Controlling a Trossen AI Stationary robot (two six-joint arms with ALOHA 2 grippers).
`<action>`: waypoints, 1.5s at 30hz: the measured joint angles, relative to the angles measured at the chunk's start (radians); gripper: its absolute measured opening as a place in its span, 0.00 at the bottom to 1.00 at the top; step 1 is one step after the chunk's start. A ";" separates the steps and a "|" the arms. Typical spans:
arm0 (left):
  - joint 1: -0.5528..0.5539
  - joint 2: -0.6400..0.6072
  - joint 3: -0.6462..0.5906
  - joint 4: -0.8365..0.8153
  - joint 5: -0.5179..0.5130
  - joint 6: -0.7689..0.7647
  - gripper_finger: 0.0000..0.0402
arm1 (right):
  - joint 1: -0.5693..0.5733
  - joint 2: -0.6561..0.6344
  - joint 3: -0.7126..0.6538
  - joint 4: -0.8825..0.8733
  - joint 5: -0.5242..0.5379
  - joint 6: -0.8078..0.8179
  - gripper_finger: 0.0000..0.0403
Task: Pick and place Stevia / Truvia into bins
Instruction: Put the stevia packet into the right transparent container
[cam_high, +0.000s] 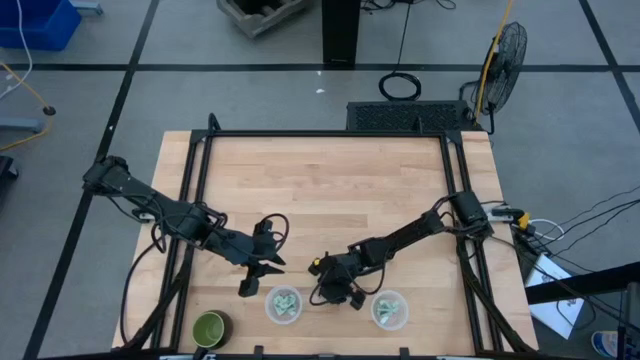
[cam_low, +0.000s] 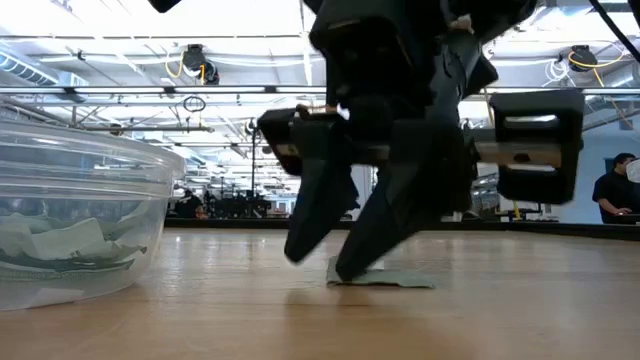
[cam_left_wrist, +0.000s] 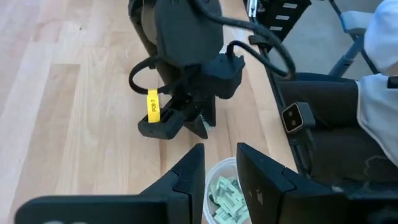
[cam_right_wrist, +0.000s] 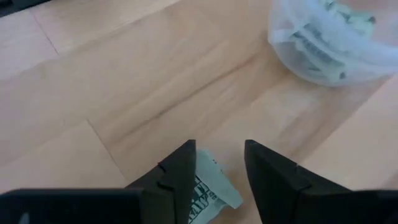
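Observation:
One pale green and white packet (cam_right_wrist: 214, 186) lies flat on the wooden table (cam_high: 320, 190). It also shows in the low view (cam_low: 392, 280). My right gripper (cam_right_wrist: 221, 162) is open and low over it, one finger on each side, between the two bins (cam_high: 335, 293). The left bin (cam_high: 283, 303) and the right bin (cam_high: 390, 310) each hold several packets. My left gripper (cam_left_wrist: 221, 168) is open and empty well above the left bin's rim (cam_left_wrist: 217, 167), beside it in the high view (cam_high: 255, 278). My right gripper comes down at a slant with its fingers open astride the packet. In the low view one fingertip (cam_low: 350, 268) stands at the packet's end (cam_low: 345, 280) on the table. I cannot tell whether it touches the packet.
A round green cup (cam_high: 208, 326) with a light green inside stands at the near left corner. A black frame (cam_high: 200, 180) runs along the table's sides. The table's far half is bare wood. A person (cam_low: 612, 195) stands far off in the room.

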 joint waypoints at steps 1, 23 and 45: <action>0.000 0.000 0.000 0.001 0.000 -0.001 0.24 | 0.001 -0.013 0.000 -0.004 0.002 -0.007 0.32; 0.001 0.000 0.000 0.000 -0.001 0.003 0.24 | -0.006 -0.042 -0.090 0.076 -0.003 -0.072 0.44; 0.002 0.000 0.000 -0.001 -0.061 0.005 0.24 | -0.088 -0.041 -0.103 0.049 -0.012 -0.004 0.19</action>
